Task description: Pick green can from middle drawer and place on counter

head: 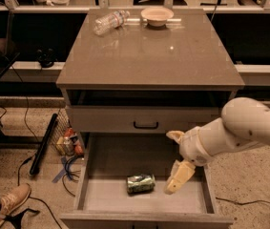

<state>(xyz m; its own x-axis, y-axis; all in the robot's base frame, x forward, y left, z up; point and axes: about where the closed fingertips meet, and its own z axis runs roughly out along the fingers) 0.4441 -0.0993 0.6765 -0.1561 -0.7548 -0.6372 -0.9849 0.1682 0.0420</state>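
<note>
The green can (pixel 140 183) lies on its side on the floor of the open middle drawer (pixel 92 197), near its middle. My gripper (pixel 176 159) hangs over the right part of the drawer, to the right of the can and a little above it. Its fingers are open, one fingertip (pixel 174 136) up near the drawer front above, the other (pixel 179 177) down close to the can, and it holds nothing. The counter (pixel 149 51) is the broad glossy grey-brown top of the cabinet.
A clear plastic bottle (pixel 110 21) lies at the counter's back left and a pale bowl (pixel 157 15) at the back. A shut upper drawer with a black handle (pixel 146 125) is above the open one. Cables, a black bar and small items lie on the floor at left.
</note>
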